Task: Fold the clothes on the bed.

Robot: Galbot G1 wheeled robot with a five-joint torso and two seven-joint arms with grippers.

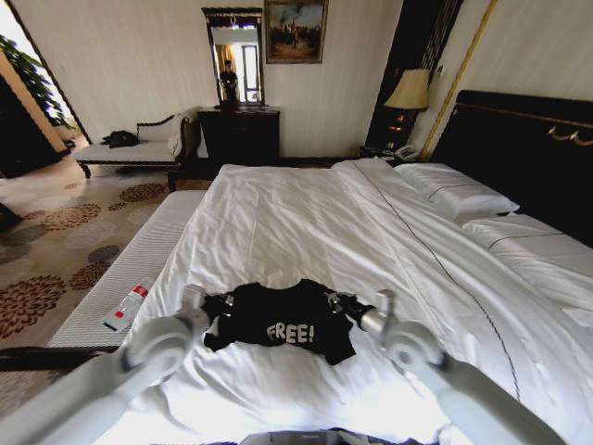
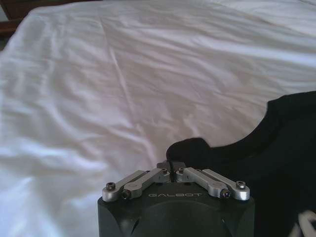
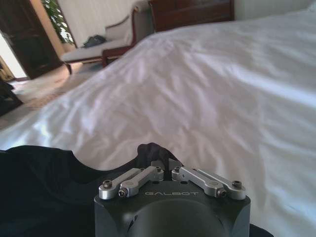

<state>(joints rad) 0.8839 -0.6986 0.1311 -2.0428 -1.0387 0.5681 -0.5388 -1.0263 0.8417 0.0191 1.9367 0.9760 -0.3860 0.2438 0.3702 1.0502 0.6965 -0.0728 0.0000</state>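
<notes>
It was a hotel-style bedroom: a large white bed (image 1: 306,222) with dark headboard (image 1: 519,148), bedside lamp (image 1: 409,91), mirror (image 1: 233,56), framed painting (image 1: 296,30) and patterned carpet (image 1: 56,250).

A black T-shirt (image 1: 283,320) lettered "FREE" in white is being shown against the white sheets of the bed (image 1: 306,222). A dark headboard (image 1: 528,158) is being seen, and a beige carpet (image 1: 56,250) patterned with brown flowers.

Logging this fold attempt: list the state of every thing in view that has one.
T-shirt: partly bunched on the bed, "FREE" facing up, pinched at both sides.
Left gripper: shut on T-shirt edge.
Right gripper: shut on T-shirt edge.
Bed: made, sheet lightly wrinkled.
Bedside lamp: lit.
</notes>
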